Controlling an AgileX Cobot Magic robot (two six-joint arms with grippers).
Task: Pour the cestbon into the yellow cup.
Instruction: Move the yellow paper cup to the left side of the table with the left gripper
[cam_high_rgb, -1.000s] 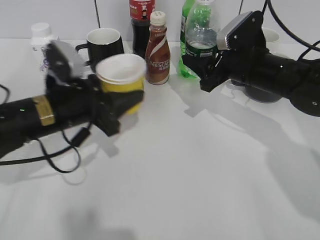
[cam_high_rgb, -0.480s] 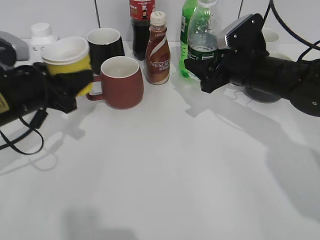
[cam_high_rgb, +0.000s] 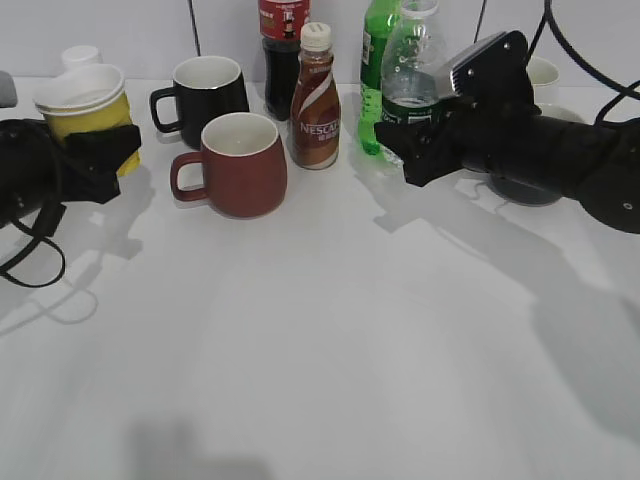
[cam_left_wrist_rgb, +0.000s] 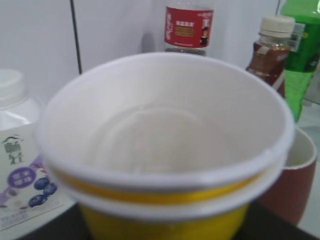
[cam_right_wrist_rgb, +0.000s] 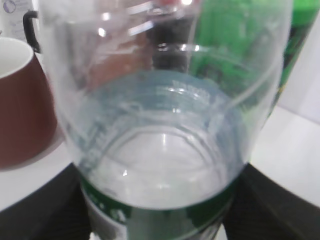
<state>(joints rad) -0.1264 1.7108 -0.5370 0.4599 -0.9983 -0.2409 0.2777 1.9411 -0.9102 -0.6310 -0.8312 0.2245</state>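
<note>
The water bottle (cam_high_rgb: 411, 75) stands upright in my right gripper (cam_high_rgb: 398, 135), whose black jaws are closed around its lower body just under the dark green label band. In my right wrist view the bottle (cam_right_wrist_rgb: 165, 115) fills almost the whole picture: clear ribbed plastic, clear liquid in the lower part, the green band at the bottom edge. It is held off the white table (cam_high_rgb: 330, 340), at the back right of the scene.

The yellow cup (cam_high_rgb: 84, 110) is far over on the other side, clamped in my left gripper (cam_high_rgb: 105, 150), with dark jaws pressed to its side below the white rim. My left wrist view looks straight into the cup (cam_left_wrist_rgb: 165, 145): white inside, with a second white rim nested just under the top one above the yellow wall. The cup and the bottle are well apart.

Between my two grippers, nearer my left one, sits a dark red mug (cam_high_rgb: 238, 165) with its handle turned toward the cup. Behind it is a black mug (cam_high_rgb: 205, 88). Toward my right gripper stand a brown Nescafe bottle (cam_high_rgb: 315, 100), a dark cola bottle (cam_high_rgb: 283, 45) behind that, and a bright green soda bottle (cam_high_rgb: 374, 60) just behind the water bottle. A white milk bottle (cam_left_wrist_rgb: 17, 165) with a blueberry label stands just beyond the cup.
</note>
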